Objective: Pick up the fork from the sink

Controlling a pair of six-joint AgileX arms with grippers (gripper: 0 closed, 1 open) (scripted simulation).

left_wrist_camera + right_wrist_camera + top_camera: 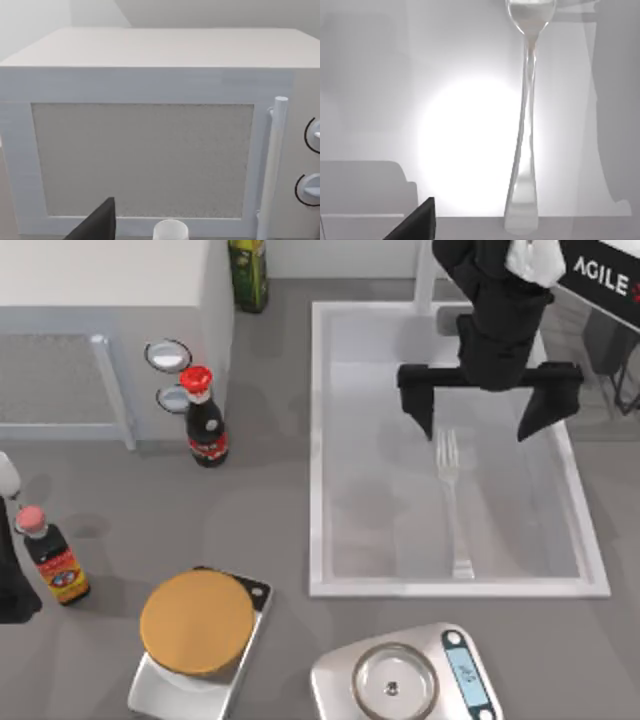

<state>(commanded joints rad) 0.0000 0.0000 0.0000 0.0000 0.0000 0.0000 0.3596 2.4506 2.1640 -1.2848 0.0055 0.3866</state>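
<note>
The fork [452,508] lies flat on the floor of the sink [318,440], right of the middle, tines toward the far end and handle toward the near rim. My right gripper [478,430] hovers over the far part of the basin, open, its two black fingers spread wide to either side of the tines and above them, holding nothing. The right wrist view looks down on the fork's long handle [525,125] against the pale sink floor. My left arm [12,585] is parked at the table's left edge.
A white microwave [100,330] fills the far left. Near it stand a red-capped dark sauce bottle [205,422], a second sauce bottle [52,558] and a green bottle [248,270]. Two scales sit in front, one with a brown disc [198,623], one silver [410,680]. The faucet post [425,275] rises behind the sink.
</note>
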